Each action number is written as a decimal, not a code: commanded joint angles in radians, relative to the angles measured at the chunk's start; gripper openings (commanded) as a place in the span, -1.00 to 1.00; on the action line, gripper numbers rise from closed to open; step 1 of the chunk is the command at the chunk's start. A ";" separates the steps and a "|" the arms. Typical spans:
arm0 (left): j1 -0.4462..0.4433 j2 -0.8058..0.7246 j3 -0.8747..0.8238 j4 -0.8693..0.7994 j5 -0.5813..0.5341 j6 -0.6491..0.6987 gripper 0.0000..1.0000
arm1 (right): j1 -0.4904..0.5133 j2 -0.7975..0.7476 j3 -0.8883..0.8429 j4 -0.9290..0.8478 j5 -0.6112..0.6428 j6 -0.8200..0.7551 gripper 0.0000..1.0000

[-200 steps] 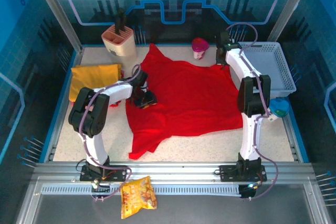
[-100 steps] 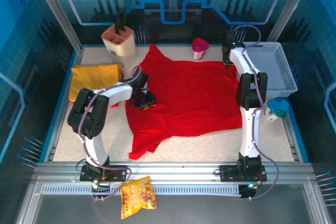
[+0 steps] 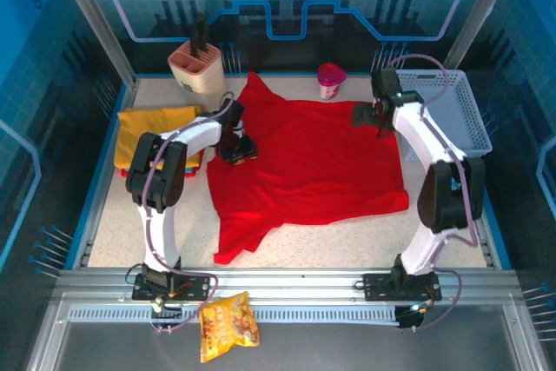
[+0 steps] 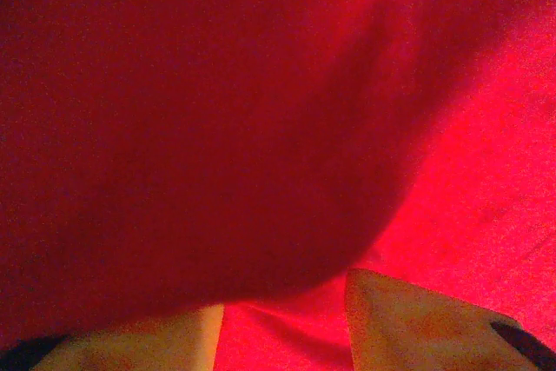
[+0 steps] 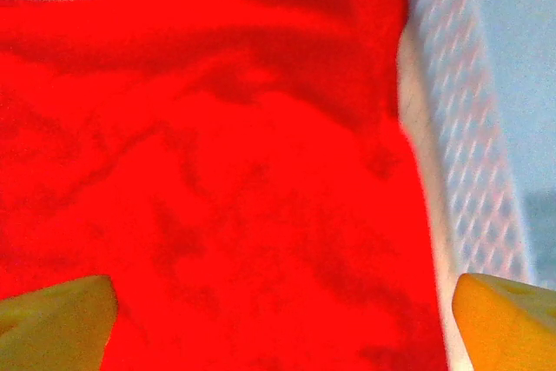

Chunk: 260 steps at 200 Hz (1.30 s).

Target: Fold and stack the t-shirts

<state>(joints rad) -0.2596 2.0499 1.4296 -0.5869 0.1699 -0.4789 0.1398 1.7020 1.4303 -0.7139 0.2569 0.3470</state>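
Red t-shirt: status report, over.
Left gripper part open at red t-shirt, left edge. Right gripper open above far right corner. Shirt spread, unfolded. White basket close beside.

- red t-shirt [image 3: 304, 162]: soft matt cloth, fine weave, creased
- yellow t-shirt [image 3: 143, 123]: matt mustard cloth
- basket [image 3: 460, 106]: white plastic lattice, faint sheen
- snack bag [image 3: 228, 323]: glossy, crinkled film
- tabletop [image 3: 347, 245]: pale, speckled, matt, stone-like

The top camera looks down from above and behind onto the whole table [image 3: 347, 254]. Each wrist camera looks past its fingertips [image 5: 61, 314], close on the red shirt [image 3: 313, 162] beyond its jaws. All views share that shirt.
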 commanded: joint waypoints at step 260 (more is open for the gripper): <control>-0.048 -0.629 -0.593 0.001 0.062 -0.153 -0.11 | -0.147 -0.462 -0.800 0.182 -0.311 0.292 -0.85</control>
<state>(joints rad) -0.2890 1.4052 0.8337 -0.6552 0.2329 -0.6033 0.0238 1.2064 0.5510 -0.5304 0.0166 0.6708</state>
